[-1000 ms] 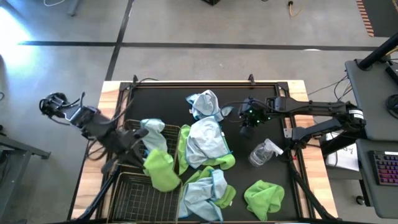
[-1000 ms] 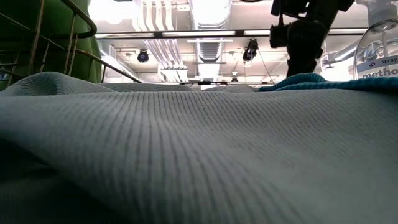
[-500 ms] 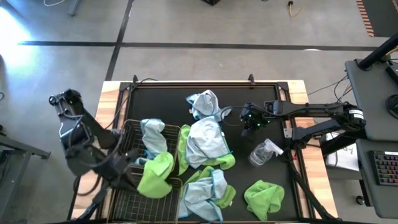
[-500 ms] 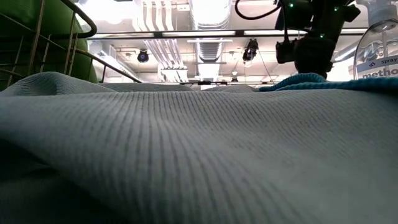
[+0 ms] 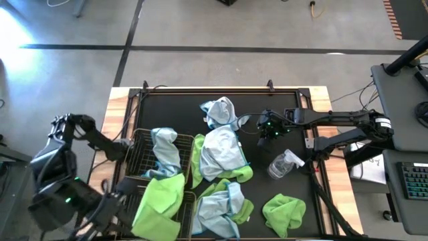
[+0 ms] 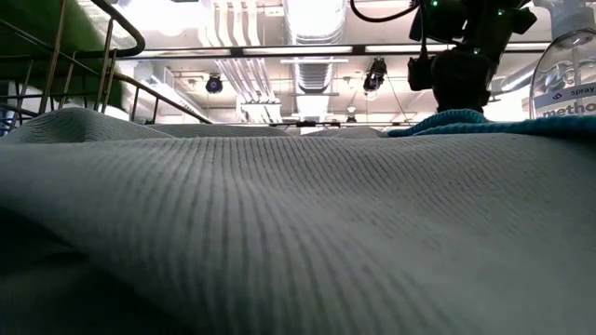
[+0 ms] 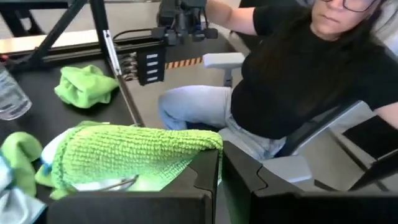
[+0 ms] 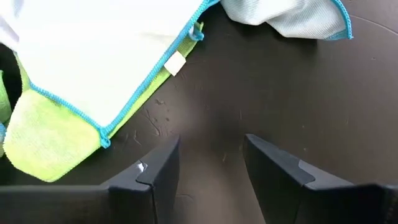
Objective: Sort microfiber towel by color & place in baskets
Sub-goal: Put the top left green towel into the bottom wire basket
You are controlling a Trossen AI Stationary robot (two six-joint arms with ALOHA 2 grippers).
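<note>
Left gripper [image 5: 127, 201], shut on a green towel [image 5: 159, 204], hangs it over the near basket [image 5: 187, 199], long axis near-far. Right gripper [image 5: 267, 130], open & empty, sits just right of the pale towel [image 5: 219, 150]; nearer arm for it.

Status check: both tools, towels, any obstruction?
Left tool shut on lime green microfiber towel over wire-mesh baskets. Right tool open, empty, above black mat. Clear plastic spray bottle beside remaining towels.
</note>
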